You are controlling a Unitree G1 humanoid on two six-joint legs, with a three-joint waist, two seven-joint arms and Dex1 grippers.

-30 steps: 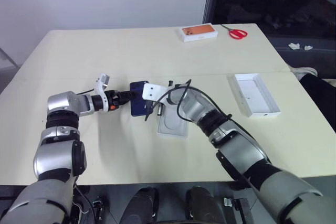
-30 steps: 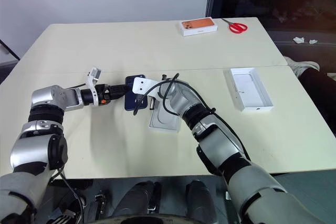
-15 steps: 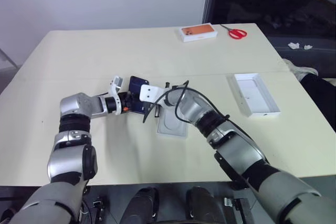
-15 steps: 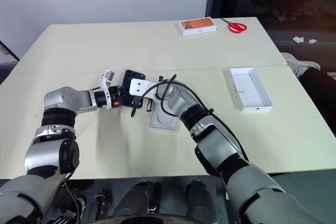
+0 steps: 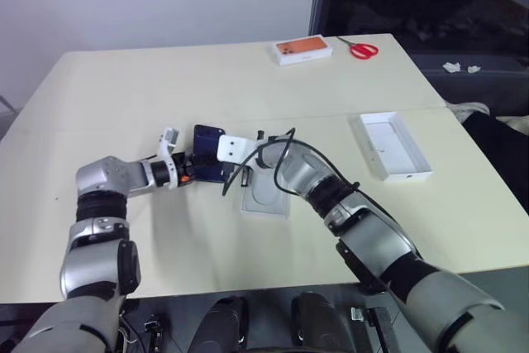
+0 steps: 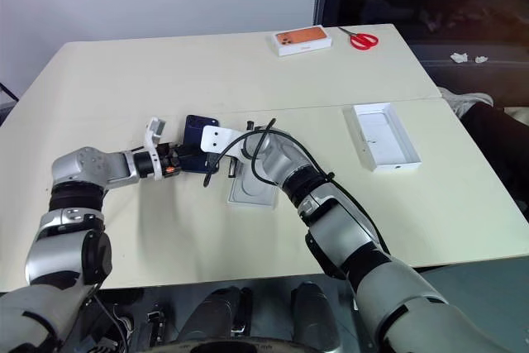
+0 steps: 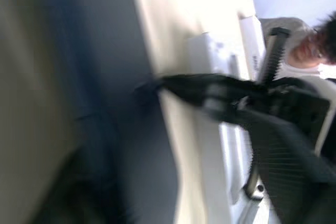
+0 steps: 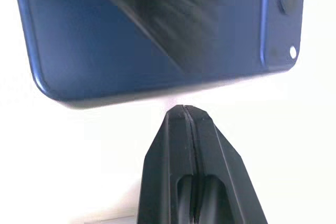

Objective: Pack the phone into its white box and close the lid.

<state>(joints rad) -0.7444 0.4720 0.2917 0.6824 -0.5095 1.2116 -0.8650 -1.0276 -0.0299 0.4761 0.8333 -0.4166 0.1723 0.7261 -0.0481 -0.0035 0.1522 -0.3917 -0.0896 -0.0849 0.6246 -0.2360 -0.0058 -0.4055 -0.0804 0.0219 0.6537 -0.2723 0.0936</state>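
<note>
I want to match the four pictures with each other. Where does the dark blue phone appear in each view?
Left eye view: the phone is left of centre, between both grippers.
Right eye view: the phone is left of centre too.
Left wrist view: the blurred dark slab is probably the phone.
Right wrist view: it fills the upper half.
Shared landmark: the white box.
</note>
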